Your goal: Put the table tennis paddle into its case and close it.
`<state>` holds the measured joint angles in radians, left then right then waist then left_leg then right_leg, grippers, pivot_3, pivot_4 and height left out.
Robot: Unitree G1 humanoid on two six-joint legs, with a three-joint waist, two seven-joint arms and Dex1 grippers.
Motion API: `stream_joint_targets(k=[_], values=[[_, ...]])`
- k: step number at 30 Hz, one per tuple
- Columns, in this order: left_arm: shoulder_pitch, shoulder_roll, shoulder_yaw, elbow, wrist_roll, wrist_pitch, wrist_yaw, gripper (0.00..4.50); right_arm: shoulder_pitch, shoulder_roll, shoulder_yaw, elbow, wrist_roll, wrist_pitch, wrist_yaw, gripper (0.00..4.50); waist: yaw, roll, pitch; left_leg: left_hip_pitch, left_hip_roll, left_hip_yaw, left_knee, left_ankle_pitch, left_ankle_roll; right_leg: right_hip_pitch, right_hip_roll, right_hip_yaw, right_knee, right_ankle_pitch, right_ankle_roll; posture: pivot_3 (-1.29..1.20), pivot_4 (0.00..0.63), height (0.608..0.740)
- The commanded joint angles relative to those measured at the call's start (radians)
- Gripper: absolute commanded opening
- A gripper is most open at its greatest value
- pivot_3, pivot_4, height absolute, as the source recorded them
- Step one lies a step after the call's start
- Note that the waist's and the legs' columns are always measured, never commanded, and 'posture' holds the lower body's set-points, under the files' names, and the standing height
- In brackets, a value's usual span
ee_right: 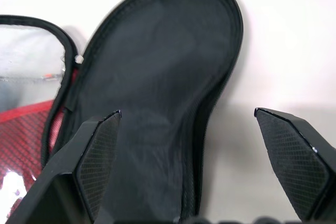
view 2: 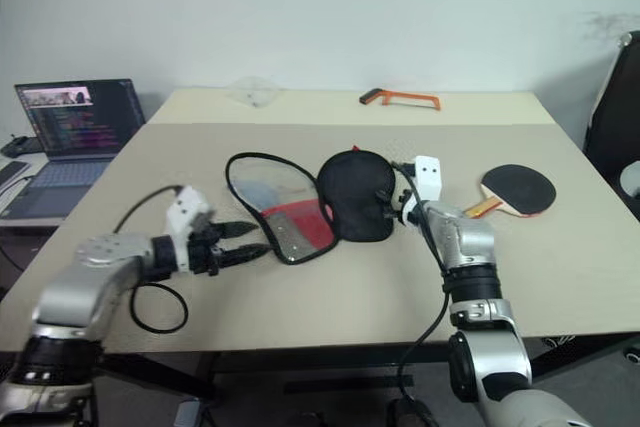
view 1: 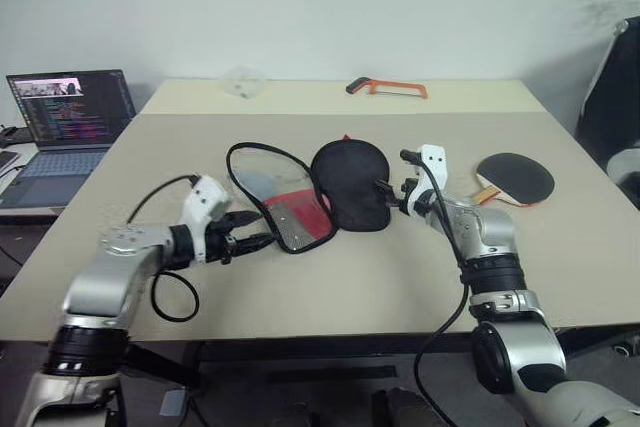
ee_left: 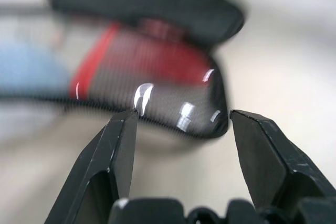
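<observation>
The soft, floppy case (view 1: 305, 192) lies unzipped mid-table between the splayed, empty left gripper (view 1: 262, 230) and right gripper (ee_right: 202, 145); the stiff, light table tennis paddle (view 1: 515, 178), far right, looks best pinched by its handle.

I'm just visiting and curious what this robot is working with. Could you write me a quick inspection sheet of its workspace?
Surface: beige table, a second beige table butted against its far edge.
Job's things: black and red fabric paddle-shaped case lies unzipped, both halves spread flat; table tennis paddle with black rubber face lies apart, to the case's right.
Clutter: orange-framed hacksaw and a clear crumpled plastic item on the far table.
Grippers: left gripper open, empty, at the case's near edge; right gripper open, empty, at the black half.
Cables: black cables loop along both arms.
Surroundings: open laptop to the left, white wall behind.
</observation>
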<state>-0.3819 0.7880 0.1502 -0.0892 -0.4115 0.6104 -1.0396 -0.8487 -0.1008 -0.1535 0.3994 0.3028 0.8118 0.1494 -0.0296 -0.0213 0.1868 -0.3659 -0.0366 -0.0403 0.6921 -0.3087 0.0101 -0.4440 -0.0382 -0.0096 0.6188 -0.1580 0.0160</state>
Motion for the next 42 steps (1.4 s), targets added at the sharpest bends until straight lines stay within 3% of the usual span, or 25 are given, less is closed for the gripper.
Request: stream_joint_targets(k=[1, 7, 12, 16, 26, 42], values=[[-0.002, 0.071, 0.114, -0.090, -0.116, 0.051, -0.053, 3.02, -0.014, 0.008, 0.003, 0.021, -0.018, -0.032, -0.020, 4.50, -0.003, 0.000, 0.000, 0.000, 0.000, 0.000, 0.000, 0.000, 0.000, 0.000, 0.000, 0.000, 0.000, 0.000, 0.000, 0.00, 0.150, 0.740], [0.006, 0.160, 0.137, -0.079, -0.130, 0.050, -0.076, 3.02, -0.029, 0.020, 0.014, 0.093, -0.022, -0.051, -0.005, 4.50, -0.005, 0.000, 0.000, 0.002, 0.000, 0.001, 0.000, 0.000, 0.000, 0.001, 0.003, -0.001, 0.000, 0.000, 0.000, 0.00, 0.150, 0.740], [0.019, 0.153, 0.134, -0.094, -0.138, 0.057, -0.043, 3.02, -0.052, 0.065, 0.040, 0.117, -0.008, -0.085, 0.042, 4.50, -0.006, 0.000, 0.000, 0.002, 0.000, 0.001, 0.000, 0.000, 0.000, 0.001, 0.003, -0.001, 0.000, -0.001, 0.000, 0.00, 0.150, 0.740], [0.025, 0.141, 0.131, -0.109, -0.145, 0.062, -0.015, 3.08, -0.065, 0.087, 0.046, 0.139, -0.018, -0.101, 0.045, 3.59, -0.006, 0.000, 0.000, 0.002, 0.001, 0.001, -0.001, 0.000, 0.000, 0.000, 0.003, -0.001, 0.001, -0.001, 0.000, 0.00, 0.150, 0.740], [0.028, 0.141, 0.125, -0.107, -0.146, 0.053, 0.013, 3.08, -0.085, 0.084, 0.048, 0.206, -0.028, -0.150, 0.046, 0.02, -0.006, 0.001, 0.000, 0.002, 0.001, 0.000, -0.002, 0.000, 0.000, 0.000, 0.003, -0.001, 0.000, -0.001, 0.000, 0.00, 0.150, 0.740], [0.018, 0.133, 0.104, -0.097, -0.142, 0.040, 0.016, 3.08, -0.257, -0.077, -0.080, 0.604, -0.082, -0.416, -0.147, 0.02, -0.005, 0.001, 0.001, 0.002, 0.000, 0.002, -0.011, 0.001, -0.001, 0.000, 0.002, 0.000, -0.006, -0.001, -0.001, 0.00, 0.150, 0.740]])
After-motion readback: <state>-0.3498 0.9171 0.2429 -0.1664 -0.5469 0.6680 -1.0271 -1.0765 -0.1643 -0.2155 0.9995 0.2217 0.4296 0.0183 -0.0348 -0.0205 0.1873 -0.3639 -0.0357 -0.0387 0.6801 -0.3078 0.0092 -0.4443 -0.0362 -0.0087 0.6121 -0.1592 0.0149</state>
